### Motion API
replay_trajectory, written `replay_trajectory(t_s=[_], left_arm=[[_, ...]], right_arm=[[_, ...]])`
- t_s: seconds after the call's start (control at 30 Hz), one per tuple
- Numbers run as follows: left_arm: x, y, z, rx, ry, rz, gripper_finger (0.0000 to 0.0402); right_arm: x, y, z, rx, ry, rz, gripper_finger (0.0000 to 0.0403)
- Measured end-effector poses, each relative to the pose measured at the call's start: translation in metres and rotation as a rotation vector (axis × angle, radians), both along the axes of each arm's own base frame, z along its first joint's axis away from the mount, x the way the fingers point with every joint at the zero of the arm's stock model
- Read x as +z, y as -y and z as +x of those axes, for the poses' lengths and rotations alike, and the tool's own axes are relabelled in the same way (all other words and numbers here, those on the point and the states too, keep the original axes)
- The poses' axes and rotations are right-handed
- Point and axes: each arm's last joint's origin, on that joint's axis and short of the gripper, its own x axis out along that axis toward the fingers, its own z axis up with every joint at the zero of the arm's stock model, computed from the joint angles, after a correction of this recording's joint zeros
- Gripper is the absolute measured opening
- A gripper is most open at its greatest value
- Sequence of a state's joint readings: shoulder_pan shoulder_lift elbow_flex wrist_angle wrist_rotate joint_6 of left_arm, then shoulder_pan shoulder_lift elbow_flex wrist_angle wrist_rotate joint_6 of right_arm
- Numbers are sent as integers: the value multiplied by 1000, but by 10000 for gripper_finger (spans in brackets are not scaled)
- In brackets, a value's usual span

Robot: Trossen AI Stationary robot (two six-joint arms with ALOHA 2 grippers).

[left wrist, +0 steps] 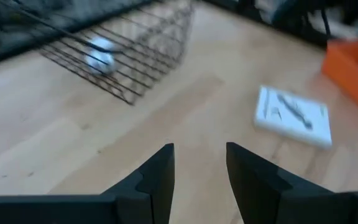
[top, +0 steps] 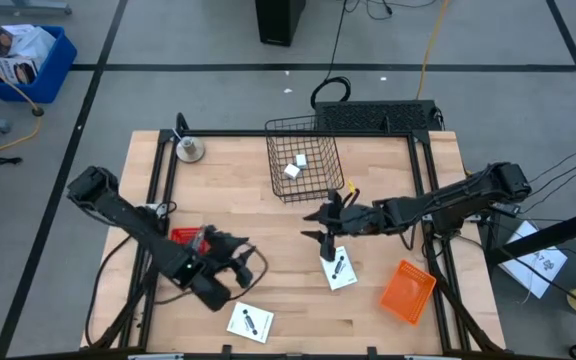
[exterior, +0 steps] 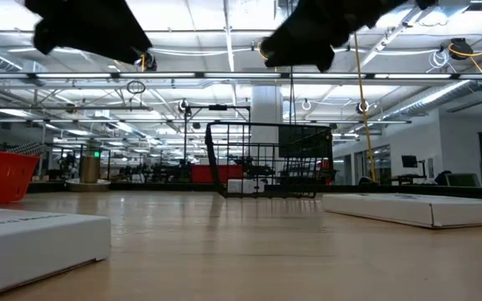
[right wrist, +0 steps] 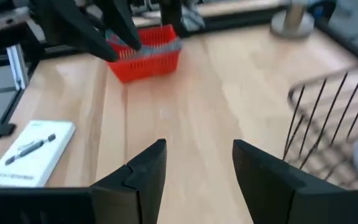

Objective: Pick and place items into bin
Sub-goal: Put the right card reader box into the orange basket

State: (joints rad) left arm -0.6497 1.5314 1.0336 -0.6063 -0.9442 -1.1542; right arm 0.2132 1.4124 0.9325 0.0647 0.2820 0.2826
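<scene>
On the wooden desk [top: 268, 270] the left claw [top: 236, 252] hung over the left near part, its two dark fingers [left wrist: 160, 171] parted with only bare wood showing between them, so it held nothing. The right claw [top: 325, 222] sat near the middle, just in front of the wire basket [top: 303, 165], and its fingers [right wrist: 148, 165] likewise stood apart and empty. One white card [top: 340, 270] with a black mark lay just on the near side of the right claw; the second white card [top: 249, 321] lay by the near edge, close to the left claw. Inside the basket were two small white blocks [top: 296, 166], though the left wrist view blurred them into a single pale smudge and the right wrist view cut the basket off at its edge. An orange tray [top: 408, 291] rested at the right near corner, and a red basket [top: 187, 236] at the left was largely covered by the left arm from above, so its contents could not be made out. A round metal object [top: 189, 150] stood at the far left corner; what it was could not be told. In the low view both arms showed only as dark shapes cut off at the top, their finger tips in sight.
</scene>
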Motion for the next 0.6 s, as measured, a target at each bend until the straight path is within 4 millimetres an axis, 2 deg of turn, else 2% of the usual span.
replay_trajectory(t_s=[0.1, 0.23, 0.33, 0.47, 0.6], left_arm=[[2, -7, 12, -71, -49, 4, 150], [5, -17, 24, -95, -45, 28, 150], [6, -25, 31, -103, -51, 42, 150], [7, -39, 41, -122, -67, 23, 150], [1, -55, 59, -157, -77, -10, 149]], right_arm=[[-9, -5, -5, -23, -15, 74, 176], [-24, -8, -12, -24, -60, 87, 173], [-33, -7, -16, -59, -82, 134, 157], [-44, -5, -23, -125, -169, 196, 102], [-56, -3, -35, -213, -320, 235, 22]])
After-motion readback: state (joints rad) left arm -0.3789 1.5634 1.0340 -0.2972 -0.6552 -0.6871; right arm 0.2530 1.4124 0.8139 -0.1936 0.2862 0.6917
